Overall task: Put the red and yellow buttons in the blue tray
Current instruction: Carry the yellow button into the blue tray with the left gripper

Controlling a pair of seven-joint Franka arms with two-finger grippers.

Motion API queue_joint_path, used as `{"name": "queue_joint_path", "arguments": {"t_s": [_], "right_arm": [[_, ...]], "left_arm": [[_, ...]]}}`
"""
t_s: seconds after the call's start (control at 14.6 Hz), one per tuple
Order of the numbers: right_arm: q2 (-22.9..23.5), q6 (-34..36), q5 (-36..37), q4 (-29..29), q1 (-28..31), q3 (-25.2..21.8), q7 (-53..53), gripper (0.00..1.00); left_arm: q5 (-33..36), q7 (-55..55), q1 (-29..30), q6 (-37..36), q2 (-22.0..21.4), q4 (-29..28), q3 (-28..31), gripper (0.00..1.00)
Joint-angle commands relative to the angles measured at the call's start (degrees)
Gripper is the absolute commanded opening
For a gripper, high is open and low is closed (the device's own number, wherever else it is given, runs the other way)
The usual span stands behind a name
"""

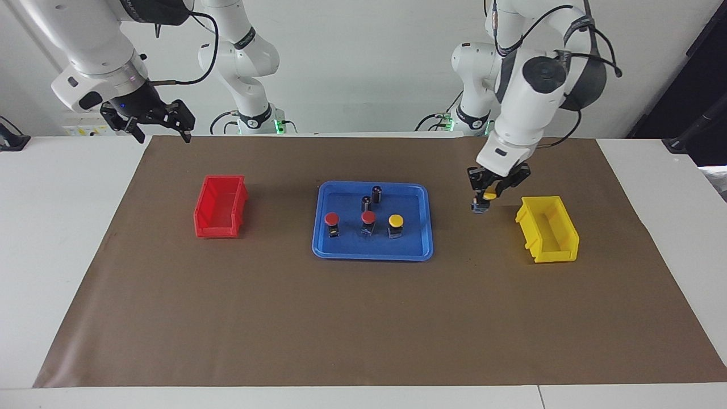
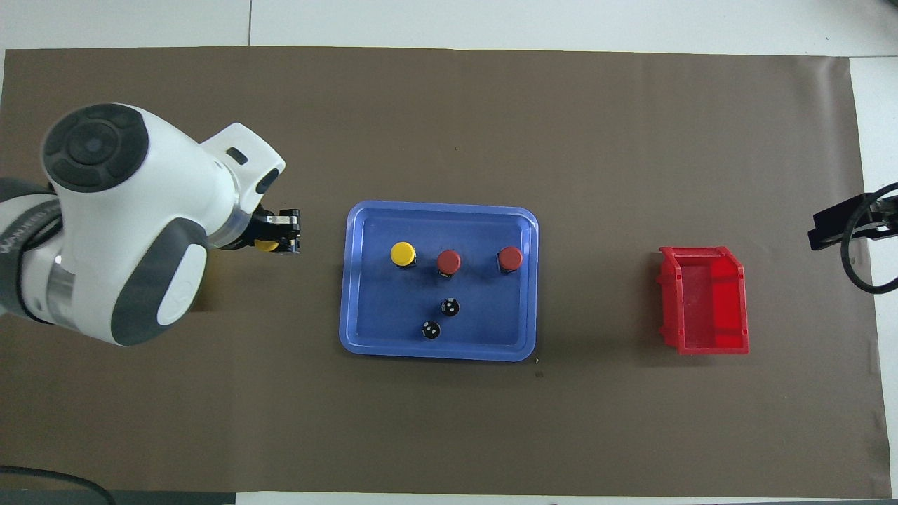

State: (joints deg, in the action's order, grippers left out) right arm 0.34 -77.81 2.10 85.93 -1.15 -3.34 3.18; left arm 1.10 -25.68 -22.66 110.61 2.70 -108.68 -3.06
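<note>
The blue tray point(image 1: 372, 254) point(image 2: 438, 354) lies mid-mat. In it stand two red buttons point(image 1: 331, 219) point(image 1: 368, 217) and one yellow button point(image 1: 396, 221) in a row; they also show in the overhead view, red point(image 2: 510, 258) point(image 2: 449, 261) and yellow point(image 2: 403, 254). My left gripper point(image 1: 483, 201) point(image 2: 280, 242) is shut on the second yellow button point(image 1: 489, 196) point(image 2: 266, 245), held well above the mat between the tray and the yellow bin. My right gripper point(image 1: 162, 132) point(image 2: 842, 226) is open and empty, raised over the middle of the mat's edge at the right arm's end, waiting.
Two dark grey capless cylinders point(image 1: 376, 193) point(image 2: 450, 306) stand in the tray, nearer to the robots than the buttons. A red bin point(image 1: 220, 207) point(image 2: 705, 301) sits toward the right arm's end. A yellow bin point(image 1: 548, 230) sits toward the left arm's end, hidden under the arm in the overhead view.
</note>
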Motion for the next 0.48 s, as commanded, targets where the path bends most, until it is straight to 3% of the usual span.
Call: {"name": "queue_joint_path", "arguments": {"t_s": [0.0, 0.41], "right_arm": [[-0.78, -0.68, -0.08, 0.99, 0.8, 0.44, 1.22, 1.0], [-0.78, -0.85, -0.17, 0.99, 0.8, 0.44, 1.22, 1.0]], "left_arm": [[-1.63, -6.81, -5.1, 7.23, 1.33, -4.26, 0.95, 0.01], [-1.81, -12.72, -9.51, 12.07, 5.82, -4.0, 1.04, 0.01]]}}
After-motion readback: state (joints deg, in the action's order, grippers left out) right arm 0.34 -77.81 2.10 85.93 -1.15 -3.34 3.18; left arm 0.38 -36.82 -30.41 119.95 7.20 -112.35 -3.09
